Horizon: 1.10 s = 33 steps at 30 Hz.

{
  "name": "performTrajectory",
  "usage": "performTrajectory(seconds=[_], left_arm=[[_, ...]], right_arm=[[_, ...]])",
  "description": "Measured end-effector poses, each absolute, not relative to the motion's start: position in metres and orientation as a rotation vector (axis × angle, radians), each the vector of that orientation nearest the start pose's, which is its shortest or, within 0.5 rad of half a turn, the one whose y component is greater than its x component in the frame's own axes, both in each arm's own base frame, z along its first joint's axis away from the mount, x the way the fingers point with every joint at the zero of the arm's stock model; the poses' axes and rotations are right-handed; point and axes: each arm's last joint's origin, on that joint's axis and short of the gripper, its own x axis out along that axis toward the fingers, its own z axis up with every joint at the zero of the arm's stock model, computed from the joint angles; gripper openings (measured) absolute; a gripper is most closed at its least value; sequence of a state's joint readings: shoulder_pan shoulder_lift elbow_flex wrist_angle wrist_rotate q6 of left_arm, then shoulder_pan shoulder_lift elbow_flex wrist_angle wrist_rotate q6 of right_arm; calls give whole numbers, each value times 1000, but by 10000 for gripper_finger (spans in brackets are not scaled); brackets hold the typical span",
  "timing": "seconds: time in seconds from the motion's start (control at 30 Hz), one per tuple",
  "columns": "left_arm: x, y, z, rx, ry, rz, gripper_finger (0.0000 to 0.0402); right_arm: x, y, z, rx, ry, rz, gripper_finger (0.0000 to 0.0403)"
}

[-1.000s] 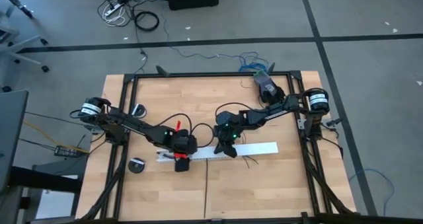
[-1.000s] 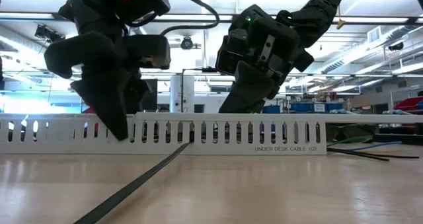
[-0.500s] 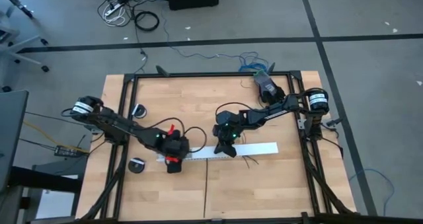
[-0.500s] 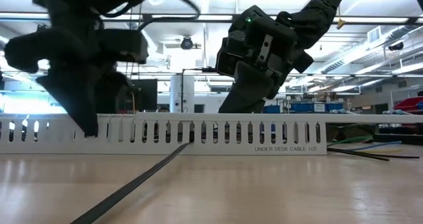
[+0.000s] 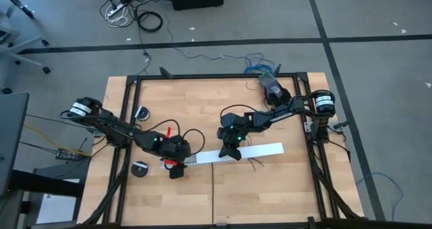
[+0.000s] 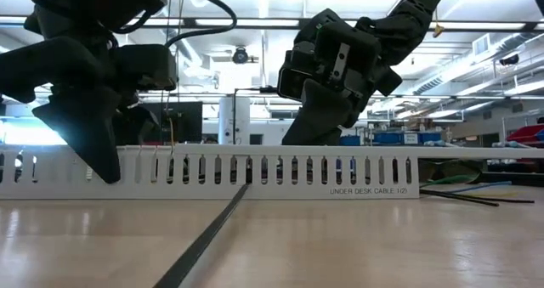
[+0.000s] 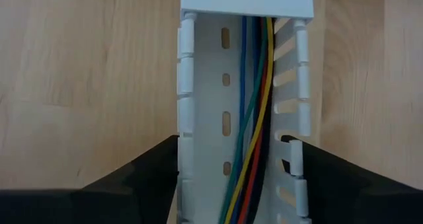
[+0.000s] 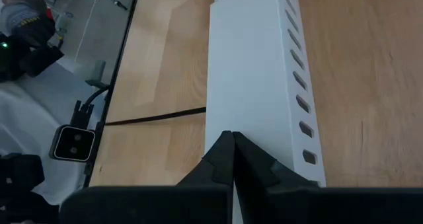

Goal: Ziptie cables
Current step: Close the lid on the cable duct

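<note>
The cables (image 7: 254, 118) lie inside the open end of the white channel (image 7: 198, 118) on the table (image 5: 202, 100). The ziptie (image 6: 208, 237) runs from the channel's slotted side across the wood. The left claw (image 7: 231, 171) straddles that end, fingers spread outside the walls. The right claw (image 8: 232, 154), pinched closed, presses the channel's lid.

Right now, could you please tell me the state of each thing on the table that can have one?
White channel: lying flat, cover on at the right part, open at the left end.
Cables: laid inside the channel's open section.
Ziptie: loose on the table, unfastened.
Left tool: open, straddling the channel's left end.
Right tool: shut, tips on the channel cover.
</note>
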State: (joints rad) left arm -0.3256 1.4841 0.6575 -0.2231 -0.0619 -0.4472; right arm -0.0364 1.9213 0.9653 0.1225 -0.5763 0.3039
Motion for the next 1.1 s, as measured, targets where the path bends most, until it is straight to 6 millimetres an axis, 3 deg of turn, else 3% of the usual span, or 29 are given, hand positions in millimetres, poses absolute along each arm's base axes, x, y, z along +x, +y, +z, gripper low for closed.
performTrajectory(seconds=[1.1], left_arm=[[254, -81, 142, -159, 955, 7, 242]], right_arm=[[370, -2, 125, 495, 899, 335, 0]])
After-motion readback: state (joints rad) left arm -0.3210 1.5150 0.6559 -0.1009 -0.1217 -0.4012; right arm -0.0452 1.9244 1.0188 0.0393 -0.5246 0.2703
